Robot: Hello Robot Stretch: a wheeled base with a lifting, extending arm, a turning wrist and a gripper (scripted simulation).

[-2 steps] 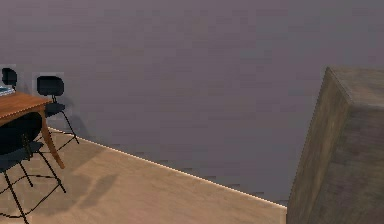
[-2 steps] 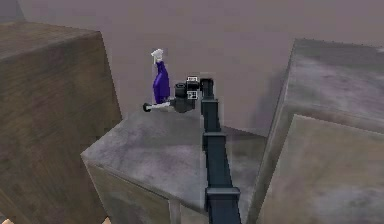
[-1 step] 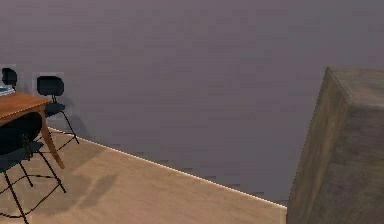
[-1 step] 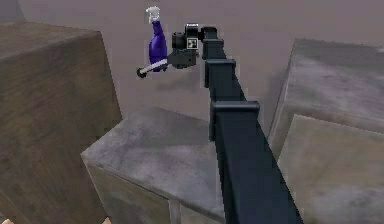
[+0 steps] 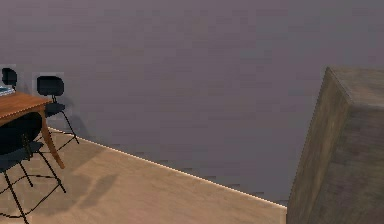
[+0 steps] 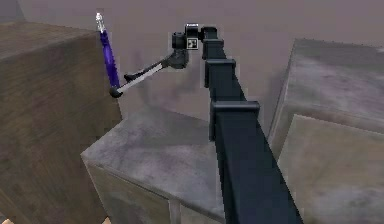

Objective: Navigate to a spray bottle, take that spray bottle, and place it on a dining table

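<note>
Arm [image 6: 235, 110] extended over a grey worktop [image 6: 150, 150]. Gripper [image 6: 118, 92] lay at the right edge of a brown block [image 6: 50, 110]. Blue spray bottle [image 6: 108, 55] was upright at the fingertips. Finger state and hold: could not tell. Forward view: dining table [image 5: 20, 105] at the left edge, dark chairs [image 5: 50, 95] beside it.

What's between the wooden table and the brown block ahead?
The forward view shows a bare stretch: only wood floor and grey wall between the table, its black chairs and the block.
</note>
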